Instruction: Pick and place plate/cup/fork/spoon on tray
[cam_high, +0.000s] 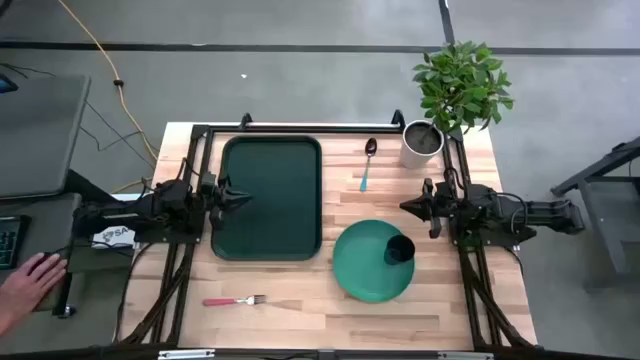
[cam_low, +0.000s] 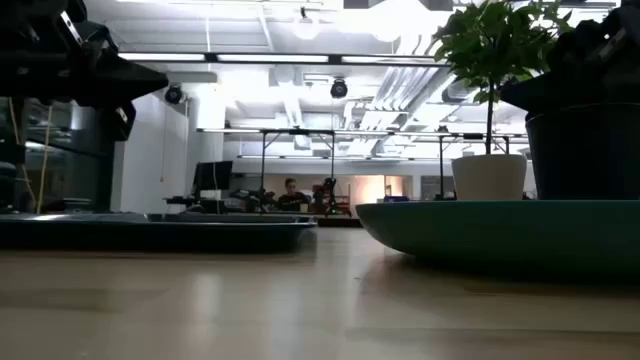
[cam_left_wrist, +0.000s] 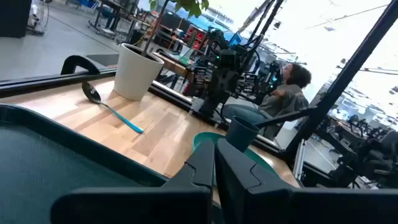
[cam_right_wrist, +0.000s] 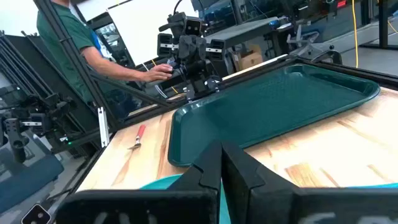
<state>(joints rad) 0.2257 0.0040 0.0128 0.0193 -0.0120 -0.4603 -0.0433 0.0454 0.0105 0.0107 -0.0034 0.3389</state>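
Dark green tray (cam_high: 271, 197), teal plate (cam_high: 366, 264), near-black cup (cam_high: 400, 249), pink-handled fork (cam_high: 233, 300), blue-handled spoon (cam_high: 367, 165), white pot (cam_high: 421, 144).

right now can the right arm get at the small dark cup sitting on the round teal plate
Probably yes. The small dark cup stands on the round teal plate, just in front of the right gripper, whose fingers are shut, and nothing lies between them.
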